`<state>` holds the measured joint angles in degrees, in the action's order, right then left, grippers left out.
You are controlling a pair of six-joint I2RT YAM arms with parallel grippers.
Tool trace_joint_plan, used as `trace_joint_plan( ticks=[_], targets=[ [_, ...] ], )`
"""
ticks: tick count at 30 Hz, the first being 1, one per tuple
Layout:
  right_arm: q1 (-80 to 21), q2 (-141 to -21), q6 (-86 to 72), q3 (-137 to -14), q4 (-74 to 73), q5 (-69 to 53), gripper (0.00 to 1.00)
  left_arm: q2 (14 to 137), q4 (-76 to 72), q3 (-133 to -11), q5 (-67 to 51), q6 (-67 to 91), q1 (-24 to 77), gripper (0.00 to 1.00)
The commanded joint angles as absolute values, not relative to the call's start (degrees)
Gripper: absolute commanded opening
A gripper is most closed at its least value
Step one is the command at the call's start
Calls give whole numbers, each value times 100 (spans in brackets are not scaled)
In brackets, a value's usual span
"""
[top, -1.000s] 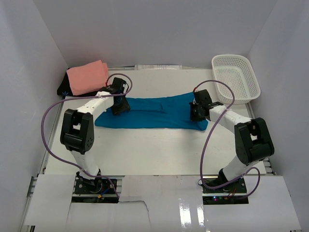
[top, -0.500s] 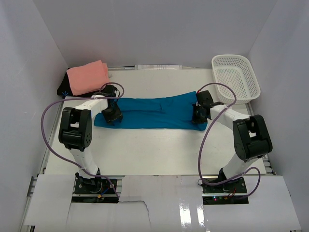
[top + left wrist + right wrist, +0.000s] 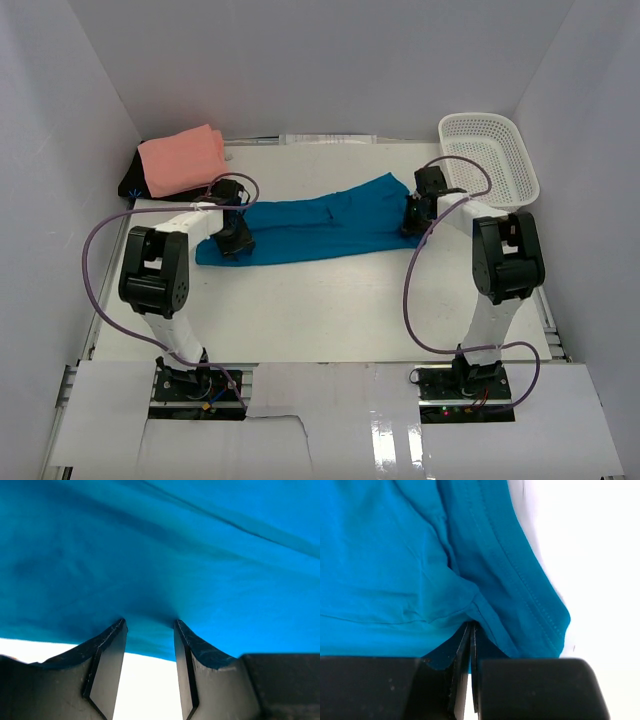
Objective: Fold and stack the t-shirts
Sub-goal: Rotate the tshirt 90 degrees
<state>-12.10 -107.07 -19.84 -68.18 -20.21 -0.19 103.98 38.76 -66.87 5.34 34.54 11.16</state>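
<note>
A blue t-shirt (image 3: 320, 222) lies folded into a long strip across the middle of the table, its right end raised toward the back. My left gripper (image 3: 236, 240) is open, its fingers (image 3: 112, 650) pressed on the near edge of the shirt's left end (image 3: 160, 555). My right gripper (image 3: 415, 215) is shut on the shirt's right end (image 3: 420, 565), pinching a fold of cloth. A folded pink t-shirt (image 3: 181, 158) lies at the back left on a black one (image 3: 130, 183).
A white plastic basket (image 3: 490, 160) stands at the back right, just behind my right arm. White walls close in the table on the left, right and back. Purple cables loop beside both arms.
My right gripper has pulled the shirt's right end back and to the right, toward the basket. My left gripper has slid forward to the shirt's left near edge.
</note>
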Motion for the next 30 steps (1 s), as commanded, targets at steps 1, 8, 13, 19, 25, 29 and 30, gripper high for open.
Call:
trace_joint_plan(
  ticks=[1,8,13,19,25,29,30],
  targets=[
    [-1107,-11258,-1785,-7441,-2179,62,8,10433,4122,-6092,37,3629,1335,54],
    [-967,-12295,-1723,-8673,-2540,-228,8,9871,4026,-5346,-351,4385,1713,53],
    [-967,-12717,-1679,-9323,-2540,-501,8,9326,3832,-4887,-509,5306,2293,54],
    [-932,-13306,-1608,-10097,-2628,-729,8,9063,3806,-4571,-694,6220,3207,54],
    [-826,-13947,-1608,-11152,-2803,-1054,8,8789,3578,-4035,-958,6986,4068,54],
    [-739,-14404,-1600,-12039,-3041,-1353,8,9078,3218,-4016,-1256,7434,4735,54],
    [-712,-14536,-1617,-12311,-3067,-1406,9,9166,3173,-4165,-1309,7470,4859,54]
  ],
)
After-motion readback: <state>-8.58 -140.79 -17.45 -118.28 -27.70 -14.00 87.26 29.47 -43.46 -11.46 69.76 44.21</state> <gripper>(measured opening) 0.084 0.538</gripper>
